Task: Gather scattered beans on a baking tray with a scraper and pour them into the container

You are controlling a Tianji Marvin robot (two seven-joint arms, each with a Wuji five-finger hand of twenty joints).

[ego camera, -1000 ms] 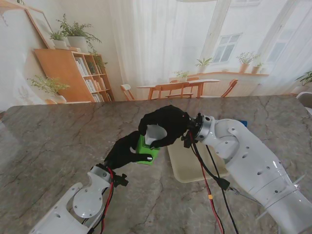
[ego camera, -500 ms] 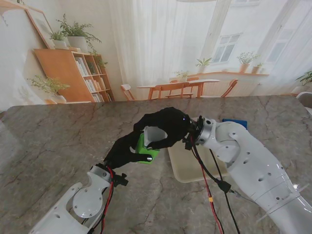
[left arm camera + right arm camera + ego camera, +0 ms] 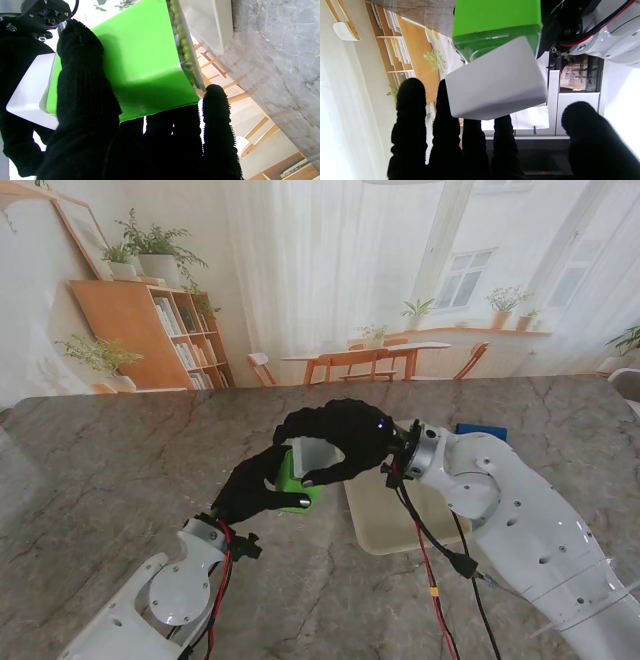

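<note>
Right, a grey-brown marble table (image 3: 110, 470) fills the stand's view, and behind its far edge hangs a printed room backdrop with a wooden bookshelf (image 3: 160, 330), potted plants and a dining table by bright windows. Both black-gloved hands meet over the middle of the table. From the near left corner the left hand (image 3: 250, 485) reaches up and inward, fingers wrapped round the green container (image 3: 293, 480), which it holds off the surface and tipped; the left wrist view shows a thumb (image 3: 82, 82) pressed flat on the green wall, another fingertip at its corner, and a row of green beans (image 3: 183, 47) lined along the clear rim. Sweeping in from the right, the right arm bends at the wrist so the right hand (image 3: 335, 442) arches over the container, fingers opened around the white scraper (image 3: 312, 455), the thumb clear of it. That scraper's broad face sits against the container's open mouth, its long axis slanting across the rim. Just right of the hands, the cream baking tray (image 3: 385, 525) lies flat, a blue object (image 3: 480, 430) beyond it.
</note>
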